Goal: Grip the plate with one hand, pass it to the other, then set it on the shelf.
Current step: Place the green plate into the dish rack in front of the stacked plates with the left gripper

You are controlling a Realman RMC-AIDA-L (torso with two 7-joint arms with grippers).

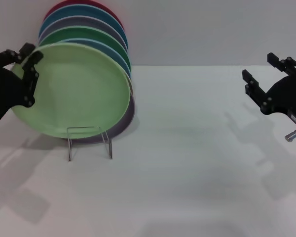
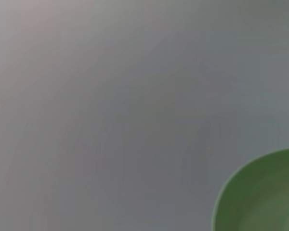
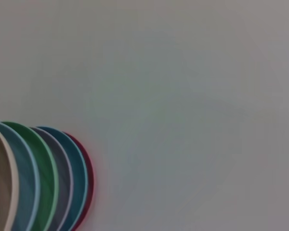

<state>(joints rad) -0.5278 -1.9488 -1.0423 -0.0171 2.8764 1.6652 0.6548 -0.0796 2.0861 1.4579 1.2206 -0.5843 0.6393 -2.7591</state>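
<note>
While I gripped: left hand [image 1: 28,69] clamped the plate [image 1: 74,89], far-left desk, at the rack [image 1: 89,140].
Right hand [image 1: 266,89]: spread, idle, right edge.
Next: release needed.

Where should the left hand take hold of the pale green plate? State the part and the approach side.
Grip the pale green plate by its exposed left rim, coming from the robot's left. It stands on edge at the front of the stack, so only the rim is free there; the left hand is already at that rim.
</note>
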